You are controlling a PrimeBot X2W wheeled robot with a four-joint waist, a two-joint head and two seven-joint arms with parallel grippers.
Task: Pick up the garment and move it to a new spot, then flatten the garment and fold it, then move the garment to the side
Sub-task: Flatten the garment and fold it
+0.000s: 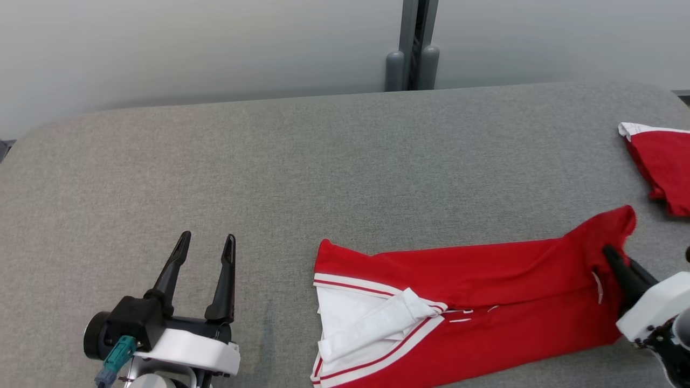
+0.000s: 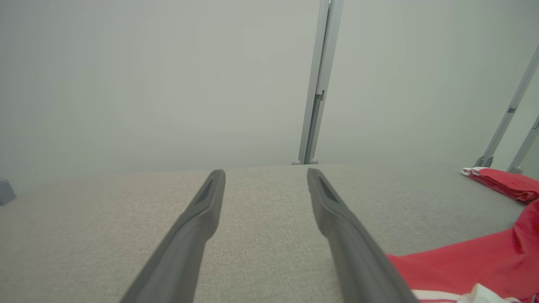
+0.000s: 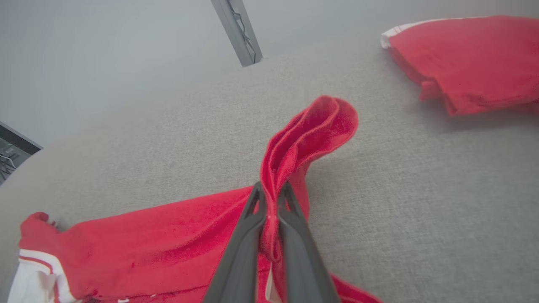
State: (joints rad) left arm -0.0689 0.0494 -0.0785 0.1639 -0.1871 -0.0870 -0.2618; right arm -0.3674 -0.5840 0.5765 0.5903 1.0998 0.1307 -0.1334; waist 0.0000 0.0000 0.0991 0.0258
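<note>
The red garment (image 1: 485, 302) lies on the near right part of the grey table (image 1: 323, 161), its long axis running side to side across the head view. Its white, red-striped collar end points toward the robot's left and its plain red end toward the right. The right gripper (image 1: 612, 253) has its fingers pinched tight on a fold at that right end, and the cloth stands up in a curled loop above the fingertips. The left gripper (image 1: 207, 240) hovers over bare table well to the left of the collar, its jaws spread wide and holding nothing. A second red garment (image 1: 663, 161) lies apart at the far right edge.
</note>
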